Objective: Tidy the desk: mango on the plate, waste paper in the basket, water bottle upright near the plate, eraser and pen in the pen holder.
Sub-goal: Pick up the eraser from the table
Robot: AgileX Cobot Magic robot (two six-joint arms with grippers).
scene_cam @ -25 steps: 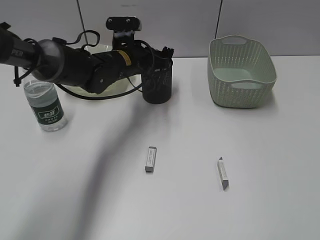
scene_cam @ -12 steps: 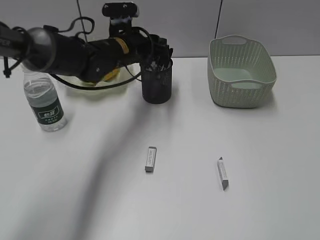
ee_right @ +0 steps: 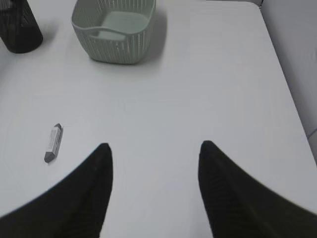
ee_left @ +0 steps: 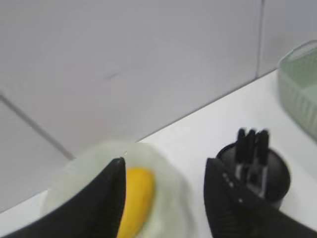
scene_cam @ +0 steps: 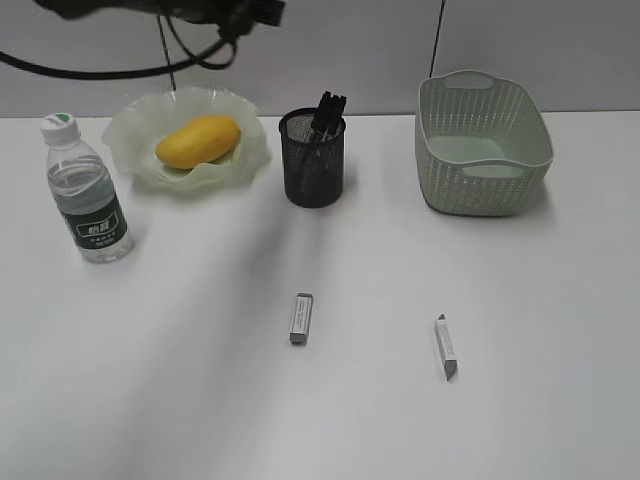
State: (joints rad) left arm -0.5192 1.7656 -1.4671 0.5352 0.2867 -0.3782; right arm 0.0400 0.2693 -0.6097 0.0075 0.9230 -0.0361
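Left arm now lifted clear to the top edge of the exterior view, where a second ago it lay low over the plate (scene_cam: pixel 130 135) and pen holder (scene_cam: pixel 313 160), hiding the fruit. Left gripper (ee_left: pixel 163 198) spread wide, holding nothing, hovering high above plate and holder. Mango (scene_cam: pixel 198 140) on the plate at 11 o'clock, so judged done. Dark pens standing in the pen holder at 12 o'clock. Water bottle (scene_cam: pixel 88 205) upright at 9 o'clock, just beside the plate. Basket (scene_cam: pixel 482 140) at 1 o'clock; no waste paper visible anywhere. Still loose on the desk (scene_cam: pixel 150 380): eraser (scene_cam: pixel 301 318) near centre and a second grey piece (scene_cam: pixel 446 347) at 4 o'clock. Right gripper (ee_right: pixel 154 191) also wide open, empty, over bare desk.
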